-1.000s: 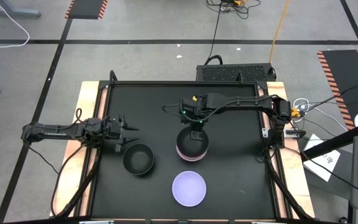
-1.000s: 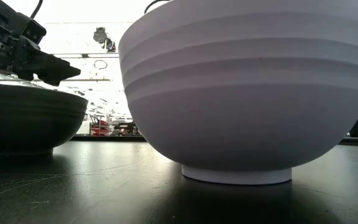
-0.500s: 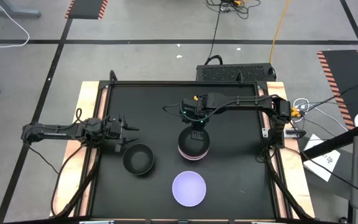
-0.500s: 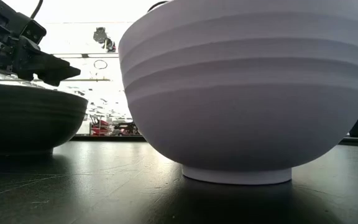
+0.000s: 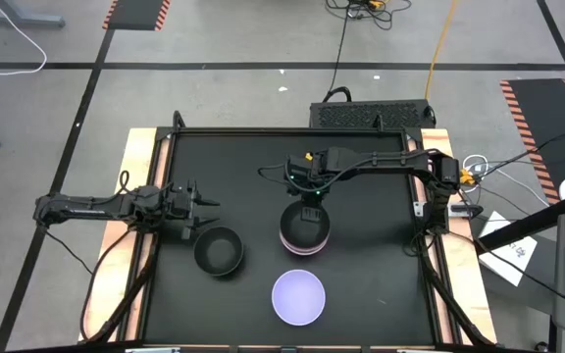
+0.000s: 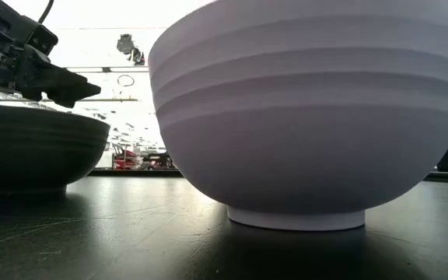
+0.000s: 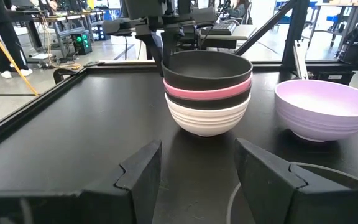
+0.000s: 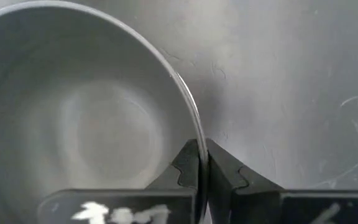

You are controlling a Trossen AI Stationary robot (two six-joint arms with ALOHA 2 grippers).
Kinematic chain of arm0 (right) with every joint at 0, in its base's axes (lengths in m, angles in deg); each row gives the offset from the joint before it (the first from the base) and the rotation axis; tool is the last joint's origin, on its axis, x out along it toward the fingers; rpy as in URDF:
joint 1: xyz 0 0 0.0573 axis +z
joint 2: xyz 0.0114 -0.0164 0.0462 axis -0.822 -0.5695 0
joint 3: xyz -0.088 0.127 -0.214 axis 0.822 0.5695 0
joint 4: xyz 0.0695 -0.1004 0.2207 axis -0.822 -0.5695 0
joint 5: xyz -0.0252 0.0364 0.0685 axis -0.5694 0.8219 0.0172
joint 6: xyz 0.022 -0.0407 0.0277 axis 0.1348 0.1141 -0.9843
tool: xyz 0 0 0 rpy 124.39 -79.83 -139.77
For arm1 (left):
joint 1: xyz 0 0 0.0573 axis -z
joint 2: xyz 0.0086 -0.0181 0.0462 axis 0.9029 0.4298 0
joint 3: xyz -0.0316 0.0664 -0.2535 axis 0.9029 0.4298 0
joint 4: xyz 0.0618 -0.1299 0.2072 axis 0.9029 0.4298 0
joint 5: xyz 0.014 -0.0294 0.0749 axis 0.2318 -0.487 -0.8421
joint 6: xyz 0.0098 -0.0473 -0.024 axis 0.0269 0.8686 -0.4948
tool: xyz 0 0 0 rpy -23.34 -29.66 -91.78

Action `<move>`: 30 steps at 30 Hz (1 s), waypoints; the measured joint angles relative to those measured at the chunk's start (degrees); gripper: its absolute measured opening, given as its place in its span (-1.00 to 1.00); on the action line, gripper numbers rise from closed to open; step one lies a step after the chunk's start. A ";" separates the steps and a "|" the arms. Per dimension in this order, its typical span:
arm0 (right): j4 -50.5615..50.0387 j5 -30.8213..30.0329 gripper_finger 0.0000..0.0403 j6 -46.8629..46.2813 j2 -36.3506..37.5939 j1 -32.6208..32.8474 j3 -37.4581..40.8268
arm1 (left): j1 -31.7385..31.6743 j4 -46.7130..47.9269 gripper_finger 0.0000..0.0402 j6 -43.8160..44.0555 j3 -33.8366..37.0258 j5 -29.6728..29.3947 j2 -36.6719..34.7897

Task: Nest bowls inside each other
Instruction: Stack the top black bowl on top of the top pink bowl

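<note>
A stack of bowls (image 5: 304, 232) stands mid-table: white at the bottom, then black, pink, and a black bowl (image 7: 207, 66) on top. My right gripper (image 5: 309, 209) is over the stack's far rim, shut on that top bowl. A lone black bowl (image 5: 218, 250) rests on its foot left of the stack. The lavender bowl (image 5: 297, 296) stands nearer the near edge and fills the low view (image 6: 309, 117). My left gripper (image 5: 200, 205) hangs open just beyond the lone bowl's far-left rim, touching nothing. My right gripper pinches the top black bowl's rim (image 8: 191, 127) on its far side, one finger inside the bowl and one outside. The fingers (image 7: 156, 45) come from above, pointing down. The bowl sits level, nested in the pink bowl (image 7: 207, 91) below.
The black tabletop (image 5: 233, 167) has a raised frame round it. There is bare surface in the far left part and on the right side of the table. A dark box (image 5: 371, 113) sits beyond the far edge. The room with stands and cables shows behind.
</note>
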 joint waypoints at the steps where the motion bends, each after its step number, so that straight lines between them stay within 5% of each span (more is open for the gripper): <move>1: 0.01 0.06 -1.00 -0.15 0.00 0.00 0.14 | 0.00 0.00 0.01 0.00 0.00 0.00 0.00; 23: 2.61 1.72 -1.00 -1.03 -0.03 -1.12 0.29 | 0.00 0.00 0.01 -0.02 0.00 0.02 0.00; 30: 2.20 7.51 -1.00 -1.51 0.13 -1.79 0.31 | 0.00 0.00 0.01 -0.05 0.00 0.02 0.00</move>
